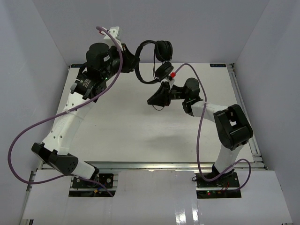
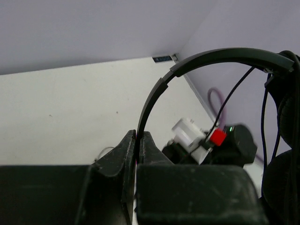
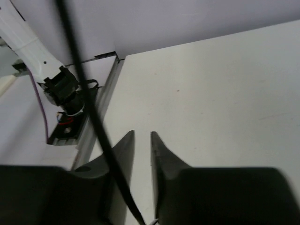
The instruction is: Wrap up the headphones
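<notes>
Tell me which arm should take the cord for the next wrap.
Right. The left gripper is shut on the headband, holding the headphones up, so it is occupied. The right gripper is nearly shut and closing, with the cord running between its fingers.

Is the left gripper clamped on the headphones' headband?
Yes, the left gripper is closed on the thin headband of the headphones, which rises from between its fingers.

The left arm [image 1: 70, 117] rose steeply from its base, wrist lifted high and turned rightward, jaws pressed fully together. The right arm [image 1: 229, 126] folded at the elbow and stretched leftward, its jaws parted by a narrow gap.
</notes>
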{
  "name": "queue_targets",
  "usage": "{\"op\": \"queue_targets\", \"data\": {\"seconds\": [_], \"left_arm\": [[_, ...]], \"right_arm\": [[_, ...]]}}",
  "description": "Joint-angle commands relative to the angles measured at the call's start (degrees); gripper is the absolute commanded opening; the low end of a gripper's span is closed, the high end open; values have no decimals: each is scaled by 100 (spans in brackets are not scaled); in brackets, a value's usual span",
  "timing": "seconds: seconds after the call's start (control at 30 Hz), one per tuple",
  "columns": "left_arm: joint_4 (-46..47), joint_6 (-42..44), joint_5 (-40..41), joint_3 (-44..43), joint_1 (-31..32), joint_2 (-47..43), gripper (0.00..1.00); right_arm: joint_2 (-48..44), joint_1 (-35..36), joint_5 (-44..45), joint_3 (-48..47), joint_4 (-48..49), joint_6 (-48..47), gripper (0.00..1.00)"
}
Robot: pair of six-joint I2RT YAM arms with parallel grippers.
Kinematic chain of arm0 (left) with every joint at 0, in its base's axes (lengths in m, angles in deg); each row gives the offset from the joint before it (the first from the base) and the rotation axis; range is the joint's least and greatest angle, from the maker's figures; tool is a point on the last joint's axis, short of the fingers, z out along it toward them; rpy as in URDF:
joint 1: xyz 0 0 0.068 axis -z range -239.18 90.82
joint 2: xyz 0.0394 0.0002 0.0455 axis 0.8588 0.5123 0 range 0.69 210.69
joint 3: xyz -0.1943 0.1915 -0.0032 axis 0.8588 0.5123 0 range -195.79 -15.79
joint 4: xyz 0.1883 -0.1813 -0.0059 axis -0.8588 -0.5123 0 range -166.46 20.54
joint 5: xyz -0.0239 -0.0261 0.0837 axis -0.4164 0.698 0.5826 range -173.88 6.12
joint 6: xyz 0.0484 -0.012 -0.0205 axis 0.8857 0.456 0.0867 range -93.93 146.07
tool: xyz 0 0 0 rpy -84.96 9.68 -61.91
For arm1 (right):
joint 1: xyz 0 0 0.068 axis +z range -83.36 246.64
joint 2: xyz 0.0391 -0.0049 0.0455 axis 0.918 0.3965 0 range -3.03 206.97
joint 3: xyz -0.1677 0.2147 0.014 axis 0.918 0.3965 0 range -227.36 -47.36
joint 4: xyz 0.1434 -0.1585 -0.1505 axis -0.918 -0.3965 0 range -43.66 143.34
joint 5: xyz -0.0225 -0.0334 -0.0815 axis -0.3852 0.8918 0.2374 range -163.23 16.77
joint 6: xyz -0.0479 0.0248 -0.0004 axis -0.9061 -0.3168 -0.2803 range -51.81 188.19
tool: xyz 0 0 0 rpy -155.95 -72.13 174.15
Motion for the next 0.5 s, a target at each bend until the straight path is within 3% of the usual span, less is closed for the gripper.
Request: {"op": "queue_targets", "data": {"seconds": [0.0,0.13,0.23,0.27,0.37,0.47], "left_arm": [[142,-757,1150,-715,-182,93,0],[334,-1141,1453,-841,-640,219,0],[660,-1221,1890,-716,-833,262,0],[790,-1130,2073,-655,-852,288,0],[1141,-864,2690,-480,-946,462,0],[1280,-292,3084,-556,-958,912,0]], "right_arm": [[219,46,-194,311,2462,1948,16],[-25,98,-163,680,2099,1673,10],[-480,194,-8,802,734,497,8],[-630,287,103,745,-693,-31,8],[-1144,722,1221,159,-4226,-2796,8],[-1480,1187,2576,-243,-5698,-4291,8]]}}
